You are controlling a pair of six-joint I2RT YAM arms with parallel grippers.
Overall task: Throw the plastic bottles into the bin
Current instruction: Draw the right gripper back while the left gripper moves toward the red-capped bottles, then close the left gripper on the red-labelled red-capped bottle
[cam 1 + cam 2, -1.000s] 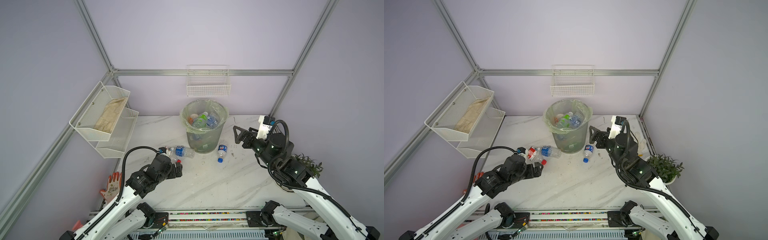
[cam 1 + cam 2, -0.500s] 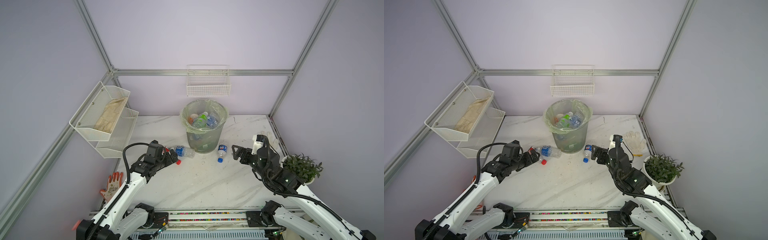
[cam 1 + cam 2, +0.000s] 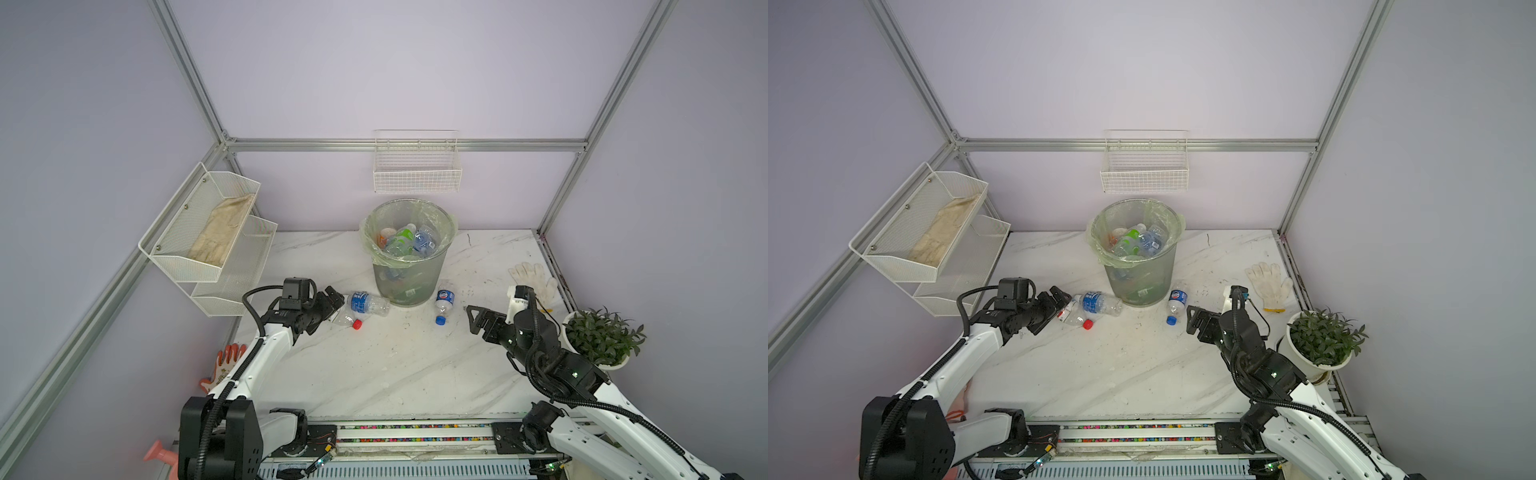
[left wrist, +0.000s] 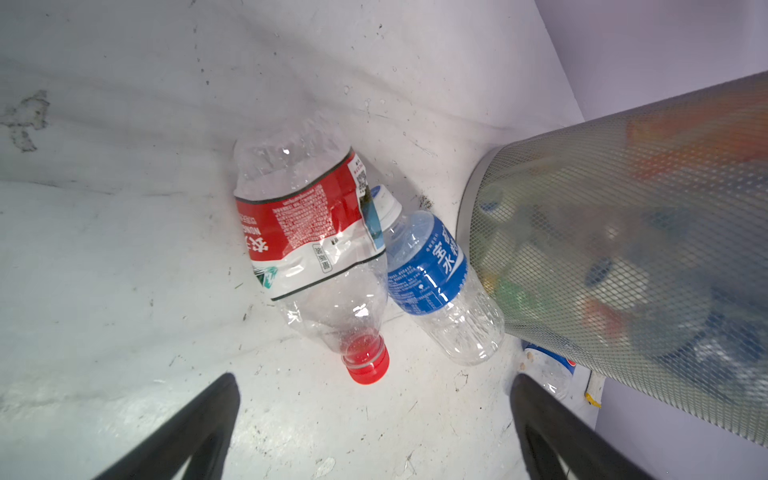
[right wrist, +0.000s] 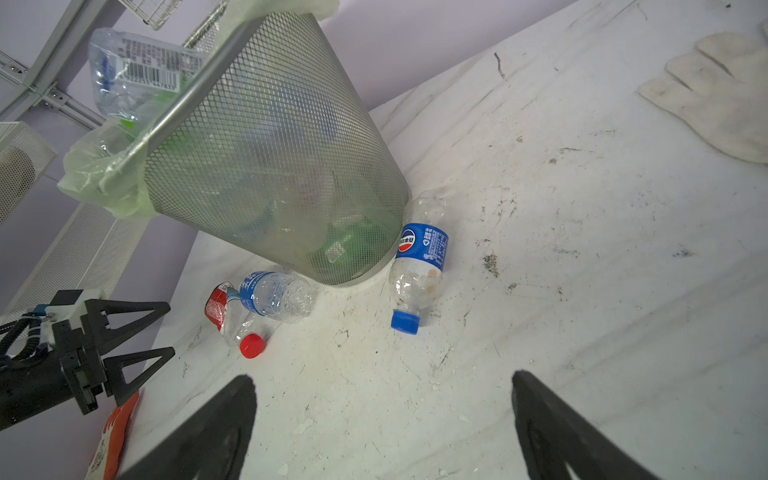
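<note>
Reaching over bare counter (image 3: 374,365), the left pincer (image 3: 334,298) and right pincer (image 3: 472,319) hang spread, empty. Just beyond, three lie unbinned: red-label bottle (image 3: 348,319) touching blue-label bottle (image 3: 368,302), blue-cap bottle (image 3: 443,305) apart, all by the bin (image 3: 409,282), which is already piled near its rim. Open room in front; mesh wall behind.

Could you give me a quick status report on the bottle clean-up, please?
Left gripper, right gripper open, empty. Red-label bottle, blue-label bottle, blue-capped bottle lie beside bin. Nothing blocking either approach.
</note>
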